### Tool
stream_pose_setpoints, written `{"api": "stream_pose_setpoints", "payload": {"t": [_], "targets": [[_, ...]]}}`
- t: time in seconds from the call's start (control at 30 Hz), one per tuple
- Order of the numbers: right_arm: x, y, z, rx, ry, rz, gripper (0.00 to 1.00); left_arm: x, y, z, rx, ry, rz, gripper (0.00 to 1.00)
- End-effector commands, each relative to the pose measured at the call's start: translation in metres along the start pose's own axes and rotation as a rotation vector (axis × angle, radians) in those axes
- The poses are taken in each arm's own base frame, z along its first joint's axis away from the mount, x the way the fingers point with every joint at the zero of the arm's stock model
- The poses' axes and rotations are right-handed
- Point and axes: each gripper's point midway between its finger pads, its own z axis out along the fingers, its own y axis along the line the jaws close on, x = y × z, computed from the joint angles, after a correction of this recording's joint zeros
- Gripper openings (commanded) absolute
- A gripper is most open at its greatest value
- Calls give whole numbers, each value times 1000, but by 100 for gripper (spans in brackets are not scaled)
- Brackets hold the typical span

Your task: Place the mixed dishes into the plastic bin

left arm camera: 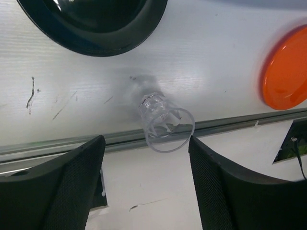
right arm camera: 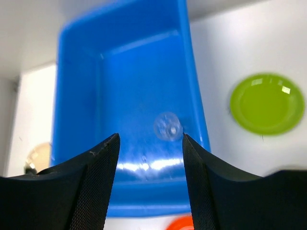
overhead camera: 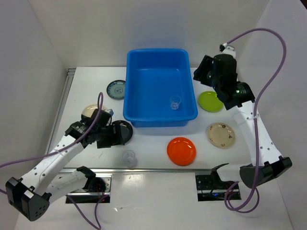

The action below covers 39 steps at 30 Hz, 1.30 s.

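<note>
My left pincer (left arm camera: 145, 141) stands apart and holds nothing. In its wrist view a clear glass cup (left arm camera: 160, 120) shows in the gap between my two fingers, untouched by either, standing mouth up on the white counter (overhead camera: 148, 139) close to the near edge. The black plate (left arm camera: 96, 24) lies just beyond the cup and the orange plate (left arm camera: 288, 72) off to its right. My right pincer (right arm camera: 149, 136) is also spread wide and empty, hanging above the far right corner of the blue plastic bin (right arm camera: 124, 72). The second glass cup (right arm camera: 168, 127) stands upright inside that bin, near its right wall, and nothing else lies in the bin with it. The lime green plate (right arm camera: 266, 103) rests on the counter just right of the bin, with a cream plate (overhead camera: 220, 135) nearer to me. Left of the bin lie the blue-patterned plate (overhead camera: 116, 89) and another cream plate (overhead camera: 90, 111), which is partly hidden under my left arm.
</note>
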Motion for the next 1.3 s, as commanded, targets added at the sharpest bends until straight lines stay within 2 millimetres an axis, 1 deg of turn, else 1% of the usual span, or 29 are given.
{"api": "stream_pose_setpoints", "payload": {"t": [0.0,0.07,0.13,0.17,0.2,0.23,0.3,0.33,0.4,0.43,0.5,0.6,0.63,0.7,0.73,0.77,0.8,0.87,0.9,0.97,1.0,1.03,1.1,1.13,1.17,1.2,1.23,1.27], "targets": [[-66,9,-22,0,-171,7,61,13,-1,0,17,42,-38,79],[-74,17,-23,-33,-198,16,61,13,-1,0,17,42,-38,80],[-66,28,-19,-96,-169,43,62,17,-1,0,20,46,-50,82],[-61,30,-17,-106,-154,40,62,18,-4,-2,29,41,-58,83],[-54,28,-10,-96,-134,47,62,24,-4,-1,34,49,-62,83],[-49,28,-8,-99,-120,44,62,25,-4,-1,44,37,-90,83],[-43,24,-11,-95,-112,42,62,25,-5,-2,50,31,-102,83],[-43,24,-11,-95,-112,42,62,24,-4,-2,43,24,-102,83],[-35,22,-13,-93,-86,36,62,21,-6,-2,51,15,-110,83],[-33,20,-15,-93,-86,36,62,25,-5,0,53,32,-111,83],[-25,18,-15,-94,-69,33,62,21,-9,1,69,15,-109,83],[-23,17,-17,-101,-64,20,63,16,-9,0,67,-13,-130,83],[-19,16,-15,-96,-54,17,63,16,-9,-2,74,-21,-129,83],[-20,18,-15,-111,-59,8,65,15,-11,-4,81,-27,-151,83],[-13,18,-8,-109,-35,3,65,15,-11,-4,81,-27,-151,82],[-10,17,-3,-103,-23,-8,65,17,-9,-3,81,-27,-160,80],[-9,19,-3,-111,-19,-9,65,22,-6,1,69,-13,-172,79],[-1,19,7,-110,4,-22,65,21,-9,-1,89,-18,-171,78],[3,18,12,-103,17,-25,65,23,-7,1,83,-12,-181,78],[6,19,15,-108,30,-36,65,23,-6,4,66,-8,-182,77],[9,17,17,-104,38,-37,65,21,-6,6,64,-6,-182,74],[10,17,17,-104,38,-38,65,26,-5,11,52,23,-184,72],[10,17,17,-104,38,-38,65,29,-6,13,49,34,-175,71],[9,16,17,-96,34,-37,65,31,-4,17,26,49,-165,67],[5,15,13,-92,18,-44,65,34,-5,19,18,57,-160,65],[5,15,13,-92,18,-44,65,38,-1,23,-25,74,-167,65],[4,14,9,-92,18,-44,67,45,1,24,-51,94,-155,64],[1,12,5,-87,3,-42,67,44,-1,25,-58,92,-168,64]]}}
